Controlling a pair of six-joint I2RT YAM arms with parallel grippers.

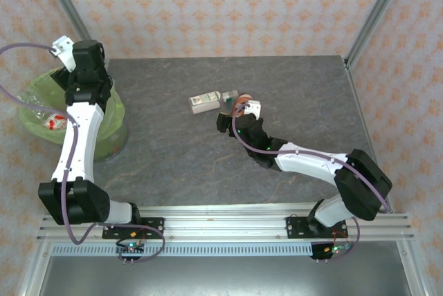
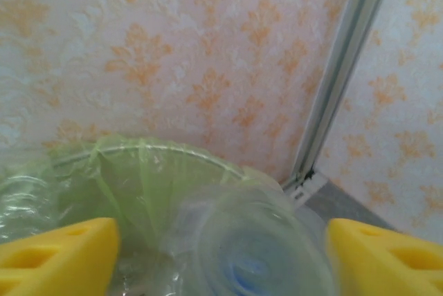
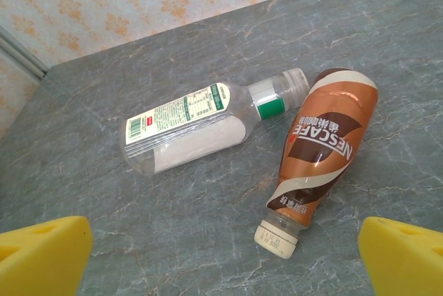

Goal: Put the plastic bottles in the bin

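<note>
Top external camera: fixed high behind the arm bases (image 1: 131,230), looking down on the whole table (image 1: 291,95), the bin (image 1: 116,119) at its left. Left wrist camera: close over the bin rim, facing the patterned wall (image 2: 173,47). Right wrist camera: near the table, angled down at the green-labelled bottle (image 3: 187,126) and brown bottle (image 3: 322,147); the top view shares the former
</note>
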